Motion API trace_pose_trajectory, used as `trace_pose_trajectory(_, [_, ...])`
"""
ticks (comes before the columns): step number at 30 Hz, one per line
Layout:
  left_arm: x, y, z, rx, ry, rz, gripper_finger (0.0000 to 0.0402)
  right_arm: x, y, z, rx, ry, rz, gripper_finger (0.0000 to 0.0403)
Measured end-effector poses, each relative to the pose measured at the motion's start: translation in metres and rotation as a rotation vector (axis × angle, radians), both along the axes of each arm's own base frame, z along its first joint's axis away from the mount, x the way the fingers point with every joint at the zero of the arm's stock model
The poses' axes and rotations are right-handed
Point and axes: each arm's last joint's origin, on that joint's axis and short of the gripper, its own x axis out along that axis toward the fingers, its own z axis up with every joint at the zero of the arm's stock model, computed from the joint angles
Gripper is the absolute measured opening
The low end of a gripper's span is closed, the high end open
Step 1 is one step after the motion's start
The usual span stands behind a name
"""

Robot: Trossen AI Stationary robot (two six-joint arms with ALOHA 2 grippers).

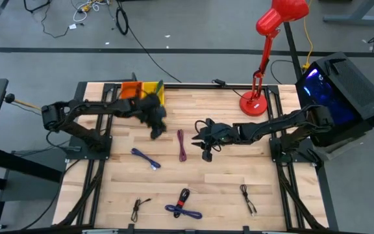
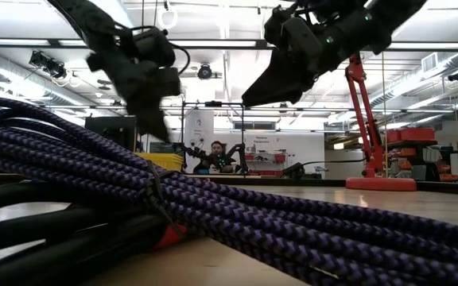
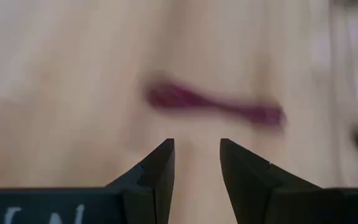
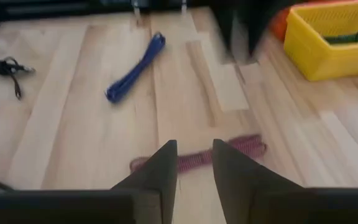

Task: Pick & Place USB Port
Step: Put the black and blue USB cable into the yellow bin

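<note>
A maroon coiled cable (image 1: 181, 144) lies flat on the wooden table between the two arms. My left gripper (image 1: 156, 127) hovers to its left, open and empty. In the left wrist view the open fingertips (image 3: 196, 146) point down at the blurred maroon cable (image 3: 216, 106). My right gripper (image 1: 204, 140) hangs just right of the cable, open and empty. In the right wrist view the maroon cable (image 4: 197, 155) lies across, just beyond the right gripper (image 4: 194, 149). Both grippers (image 2: 153, 119) (image 2: 265, 91) are above the table in the low view.
A yellow bin (image 1: 153, 91) holding a green cable and an orange bin (image 1: 130, 91) stand at the far edge. A blue cable (image 1: 146, 158), a black cable (image 1: 139, 208), a blue-black bundle (image 1: 184, 203) and another black cable (image 1: 249, 198) lie nearer. A red lamp (image 1: 261, 65) stands far right.
</note>
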Motion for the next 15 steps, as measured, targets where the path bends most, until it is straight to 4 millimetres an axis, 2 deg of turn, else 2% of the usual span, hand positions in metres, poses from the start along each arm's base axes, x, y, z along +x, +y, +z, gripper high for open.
trace_pose_trajectory(5, [-0.006, -0.047, -0.009, -0.053, 0.206, -0.155, 0.0133, 0.001, -0.006, 0.001, -0.004, -0.042, -0.014, 0.0102])
trace_pose_trajectory(10, [-0.006, -0.085, -0.011, -0.066, 0.273, -0.249, 0.0133, 0.003, -0.011, 0.005, -0.005, -0.085, -0.029, 0.0102])
trace_pose_trajectory(15, [-0.009, -0.112, -0.009, 0.026, 0.330, -0.354, 0.0127, 0.004, -0.011, 0.006, 0.001, -0.098, -0.030, 0.0102])
